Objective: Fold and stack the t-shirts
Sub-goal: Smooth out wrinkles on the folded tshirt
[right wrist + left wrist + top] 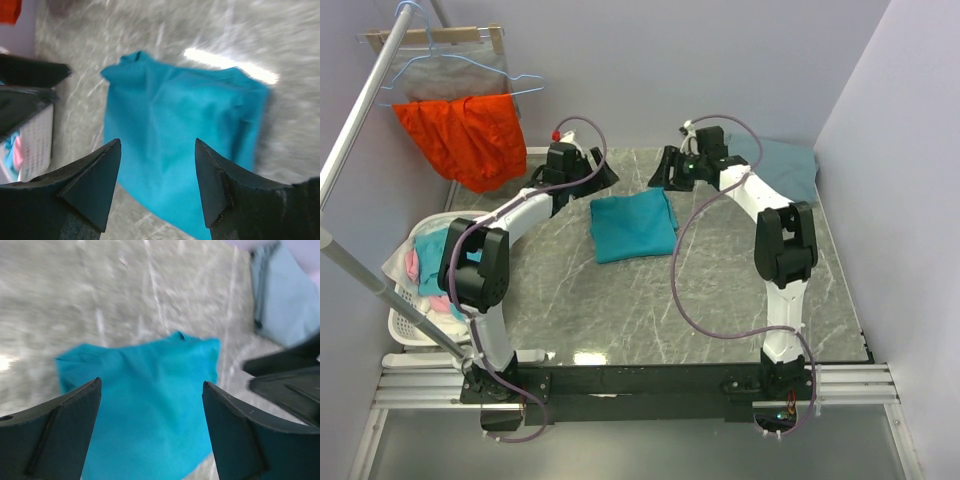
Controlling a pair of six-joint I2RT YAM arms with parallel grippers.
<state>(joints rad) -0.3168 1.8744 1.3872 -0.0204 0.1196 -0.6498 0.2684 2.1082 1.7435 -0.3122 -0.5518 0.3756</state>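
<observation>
A bright teal t-shirt lies folded into a rough rectangle on the marble table. It fills the lower part of the left wrist view and the middle of the right wrist view. A duller grey-blue t-shirt lies at the back right corner. My left gripper hangs open just above the teal shirt's far left edge, nothing between its fingers. My right gripper is open too, above the far right edge, holding nothing.
An orange-red garment hangs on a rack at the back left. A white laundry basket with mixed clothes stands at the table's left edge. Walls close in behind and to the right.
</observation>
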